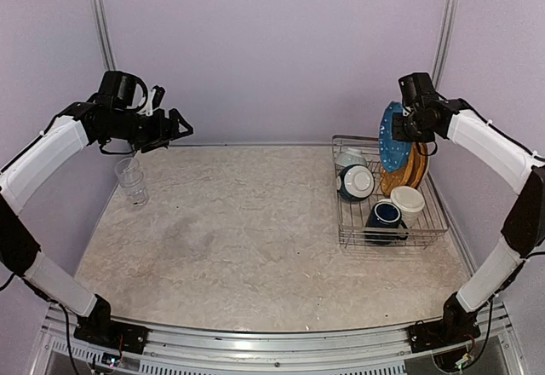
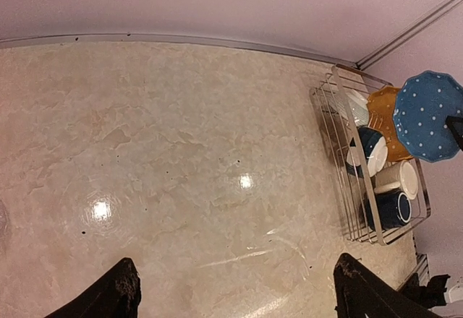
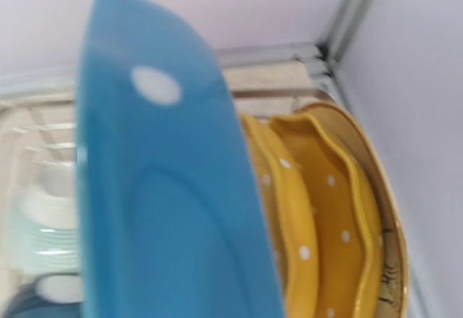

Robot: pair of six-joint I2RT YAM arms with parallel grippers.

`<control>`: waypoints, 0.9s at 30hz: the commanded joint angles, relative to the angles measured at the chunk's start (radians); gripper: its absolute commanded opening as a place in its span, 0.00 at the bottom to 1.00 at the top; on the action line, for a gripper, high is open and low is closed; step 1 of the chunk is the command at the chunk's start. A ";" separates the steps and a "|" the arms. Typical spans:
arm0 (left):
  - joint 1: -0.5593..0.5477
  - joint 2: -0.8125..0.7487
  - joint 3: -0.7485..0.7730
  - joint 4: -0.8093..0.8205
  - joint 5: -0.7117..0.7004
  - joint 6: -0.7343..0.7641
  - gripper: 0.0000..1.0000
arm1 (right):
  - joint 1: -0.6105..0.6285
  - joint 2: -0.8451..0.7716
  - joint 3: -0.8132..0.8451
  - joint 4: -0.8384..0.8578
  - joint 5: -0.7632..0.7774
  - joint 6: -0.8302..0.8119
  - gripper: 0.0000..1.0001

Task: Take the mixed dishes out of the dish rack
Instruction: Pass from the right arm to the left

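**One glass out, one plate in hand, most of the rack still to unload**

At the left of the top view, the clear glass tumbler (image 1: 130,179) stands upright on the table (image 1: 238,230), well apart from the dish rack. I count this piece as unloaded. Above it, in the upper left of the frame, the left gripper (image 1: 180,125) hangs in the air. Its fingers (image 2: 116,293) are spread wide and there is nothing between them.

At the right side, the dish rack (image 1: 392,242) sits near the right edge of the table. Over its back part the right gripper (image 1: 402,129) has its fingers closed on the upper rim of the blue plate (image 1: 391,143). The plate is on edge and seems raised above the rack. Whether its lower edge touches the wires, I cannot tell. In the right wrist view this plate fills the left and middle of the frame and is blurred.

The other dishes are in the rack:
- The orange-yellow plates (image 1: 415,173) stand on edge just beside the blue one.
- The cream patterned plate (image 3: 391,253) stands behind them, toward the right wall.
- The teal bowl (image 1: 355,182) and another bowl lie at the left side of the rack.
- The cream mug (image 1: 408,199) and the dark blue mug (image 1: 385,216) are at the near end, close to each other.

To my judgement the task is in its early part. One dish is on the table, one is being taken out, and the plates, both bowls and both mugs remain.
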State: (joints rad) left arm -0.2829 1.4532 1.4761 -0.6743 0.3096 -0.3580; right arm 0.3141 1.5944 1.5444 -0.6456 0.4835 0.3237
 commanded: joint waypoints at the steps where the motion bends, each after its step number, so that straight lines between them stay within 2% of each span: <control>1: -0.006 0.014 0.026 0.000 0.065 -0.009 0.91 | 0.010 -0.153 0.000 0.144 -0.149 0.043 0.00; 8: -0.007 0.036 -0.008 0.106 0.350 -0.060 0.95 | 0.009 -0.274 -0.171 0.360 -0.562 0.166 0.00; 13: -0.034 0.078 -0.038 0.205 0.539 -0.139 0.94 | 0.023 -0.290 -0.311 0.619 -0.806 0.321 0.00; 18: -0.082 0.140 -0.050 0.267 0.646 -0.196 0.93 | 0.084 -0.242 -0.402 0.839 -0.914 0.457 0.00; 27: -0.131 0.217 -0.054 0.311 0.726 -0.258 0.92 | 0.234 -0.103 -0.397 1.047 -0.956 0.574 0.00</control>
State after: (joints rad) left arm -0.3965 1.6482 1.4319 -0.4103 0.9707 -0.5808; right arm 0.5003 1.4677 1.1187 0.0994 -0.3977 0.8028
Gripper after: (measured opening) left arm 0.921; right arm 0.201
